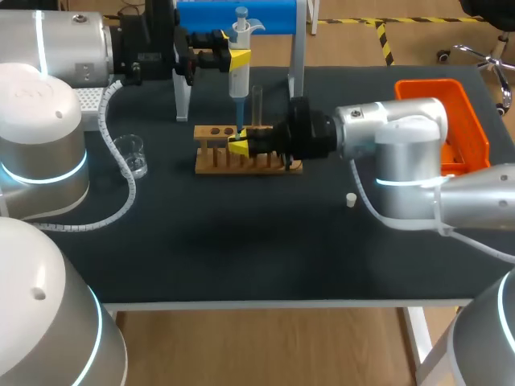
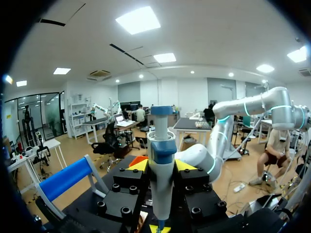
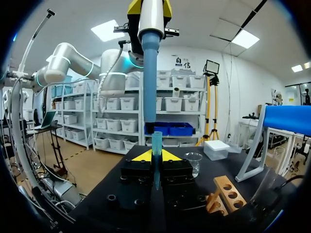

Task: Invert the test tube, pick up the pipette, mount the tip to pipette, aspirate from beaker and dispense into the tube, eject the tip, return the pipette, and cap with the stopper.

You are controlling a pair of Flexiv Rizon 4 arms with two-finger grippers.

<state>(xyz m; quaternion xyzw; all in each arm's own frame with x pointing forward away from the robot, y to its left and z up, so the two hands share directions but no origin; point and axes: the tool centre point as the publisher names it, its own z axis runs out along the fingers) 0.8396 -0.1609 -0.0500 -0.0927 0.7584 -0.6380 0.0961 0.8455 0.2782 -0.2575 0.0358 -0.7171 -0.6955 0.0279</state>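
My left gripper is shut on a white and blue pipette, held upright above the wooden tube rack. In the left wrist view the pipette stands between the fingers of the left gripper. My right gripper is shut on a small blue pipette tip, held upright right under the pipette's shaft, with a small gap between the two. A clear test tube stands in the rack beside them. The beaker is at the left, and the white stopper lies at the right.
An orange bin sits at the table's right edge behind my right arm. A blue pipette stand on white legs is at the back, behind the rack. From the right wrist, the beaker and rack lie beyond the gripper.
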